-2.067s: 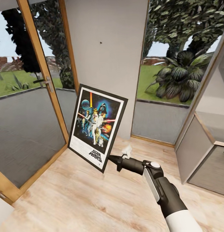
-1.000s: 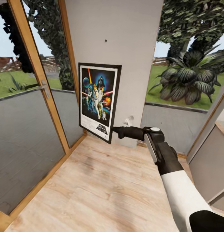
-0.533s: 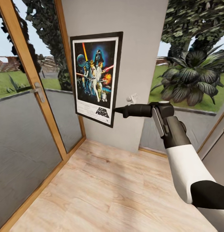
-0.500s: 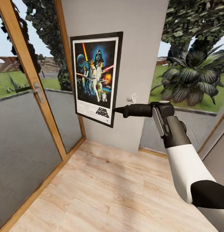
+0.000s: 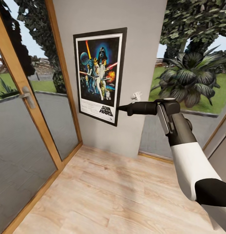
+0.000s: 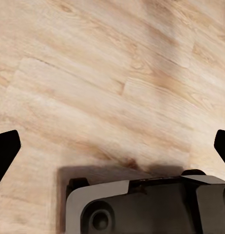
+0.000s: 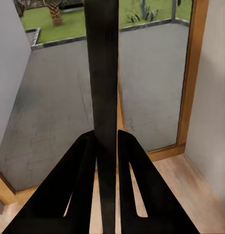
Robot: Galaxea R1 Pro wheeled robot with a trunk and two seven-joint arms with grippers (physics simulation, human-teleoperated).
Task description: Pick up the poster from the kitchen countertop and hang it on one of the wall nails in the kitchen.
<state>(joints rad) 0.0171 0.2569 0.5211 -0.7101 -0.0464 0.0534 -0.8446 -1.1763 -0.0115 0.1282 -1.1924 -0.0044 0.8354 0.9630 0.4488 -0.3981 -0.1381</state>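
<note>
the poster is being held upright against the grey wall, its 5 o'clock edge being pinched by the right gripper fingers; the left gripper's fingers are being kept wide over the wooden floor.

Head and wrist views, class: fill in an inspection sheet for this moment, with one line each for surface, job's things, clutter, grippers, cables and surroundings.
Surface: grey wall panel; light wood floor.
Job's things: poster upright against the wall, slightly tilted; nail hidden.
Clutter: nothing seen.
Grippers: right gripper clamps the poster's lower right edge, seen edge-on between its fingers; left gripper open over the floor.
Cables: nothing seen.
Surroundings: wood-framed glass door, garden plant outside.
</note>
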